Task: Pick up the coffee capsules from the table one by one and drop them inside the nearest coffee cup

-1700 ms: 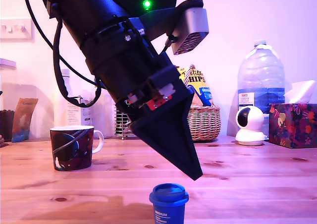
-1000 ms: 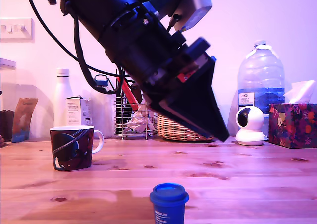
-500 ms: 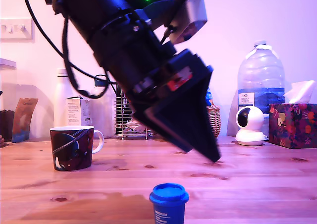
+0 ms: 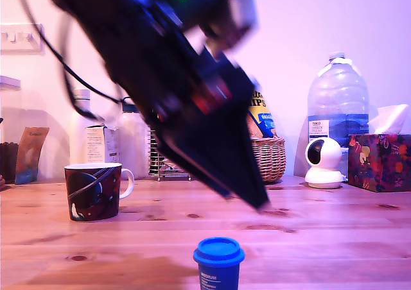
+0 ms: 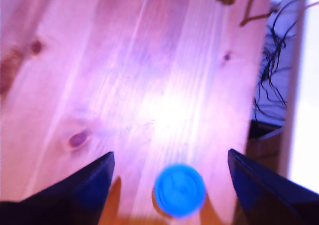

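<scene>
A blue coffee capsule [image 4: 218,264] stands upright on the pine table [image 4: 334,232] at the front edge of the exterior view. In the wrist view the capsule [image 5: 179,190] shows from above, between the two dark fingers and apart from both. My gripper [image 4: 257,202] hangs blurred above the capsule, its tip a little to the exterior view's right of it. The fingers are spread wide, so my gripper [image 5: 170,160] is open and empty. The coffee cup [image 4: 95,190], a dark planet-print mug with a white handle, stands at the exterior view's left.
Along the back wall stand a wicker basket [image 4: 266,155], a wire rack [image 4: 166,155], white bottles [image 4: 80,129], a large water bottle [image 4: 338,113], a small white camera [image 4: 323,163] and a patterned tissue box [image 4: 381,160]. The wrist view shows the table's edge and cables [image 5: 274,65].
The arm is a little higher than at first, its tip slightly farther from the capsule. It is blurred with motion now. Capsule and mug have stayed put.
</scene>
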Controlling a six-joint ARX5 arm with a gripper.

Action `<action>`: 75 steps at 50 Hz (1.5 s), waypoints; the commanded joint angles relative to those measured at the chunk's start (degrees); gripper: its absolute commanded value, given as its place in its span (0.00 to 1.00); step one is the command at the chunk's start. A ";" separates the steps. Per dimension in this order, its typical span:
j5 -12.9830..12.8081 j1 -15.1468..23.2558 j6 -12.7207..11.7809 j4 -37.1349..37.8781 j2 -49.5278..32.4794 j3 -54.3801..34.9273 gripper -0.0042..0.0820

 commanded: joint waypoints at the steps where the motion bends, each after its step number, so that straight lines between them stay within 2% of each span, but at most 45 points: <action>1: 0.00 0.11 -0.22 1.64 -1.29 -2.82 0.81; 32: 0.00 -0.59 -1.49 12.61 -2.64 -13.03 0.81; 52: -0.04 -0.59 -2.19 15.02 -2.19 -14.82 0.81; 59: 0.46 -0.59 -2.34 15.45 -0.98 -14.88 0.81; 63: 1.79 -0.59 -2.97 16.15 -0.31 -14.97 0.81; 75: 1.99 -0.57 -3.17 17.22 0.39 -15.08 0.81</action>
